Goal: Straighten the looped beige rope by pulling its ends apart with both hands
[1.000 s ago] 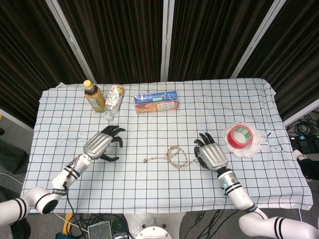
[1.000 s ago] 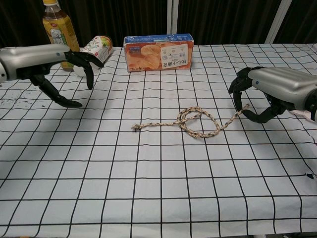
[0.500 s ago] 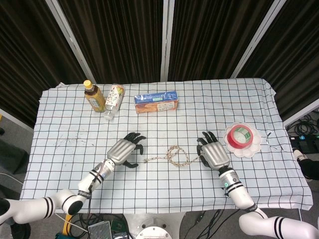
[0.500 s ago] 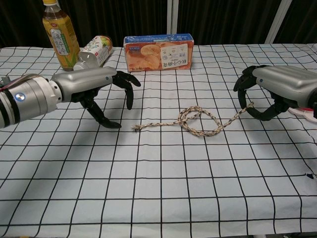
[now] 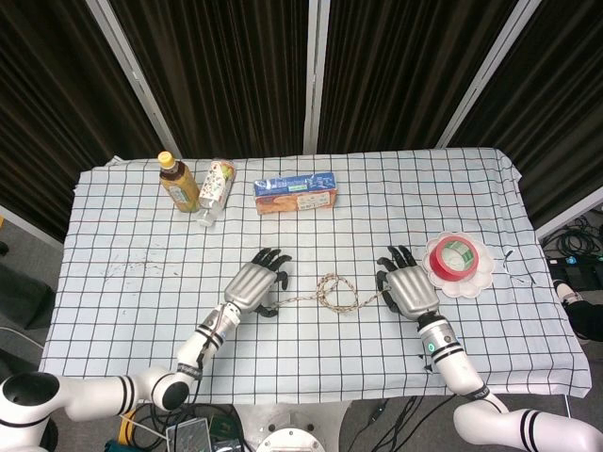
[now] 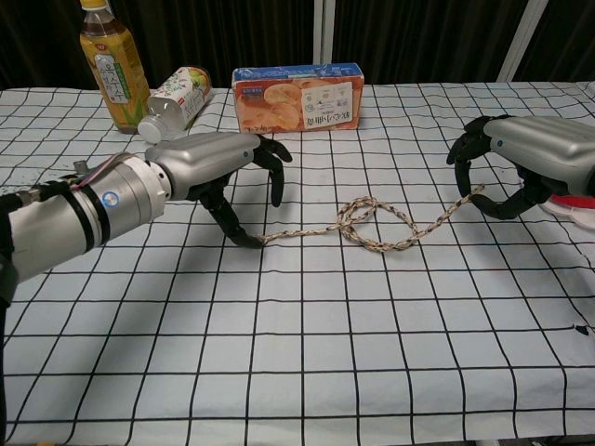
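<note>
Nearest, left robot hand [image 6: 218, 163] at the rope's [image 6: 372, 224] left end, thumb tip touching it, fingers [image 6: 276, 167] spread above. Rope on the checked worktop [image 6: 297, 353], loop mid-length. Right robot hand [image 6: 521, 163] curled around the rope's right end; actual pinch unclear. Beyond the rope, box [image 6: 297, 97].

cracker box [image 6: 297, 97] print too small to read (bottle labels [image 6: 112, 79] likewise)
</note>
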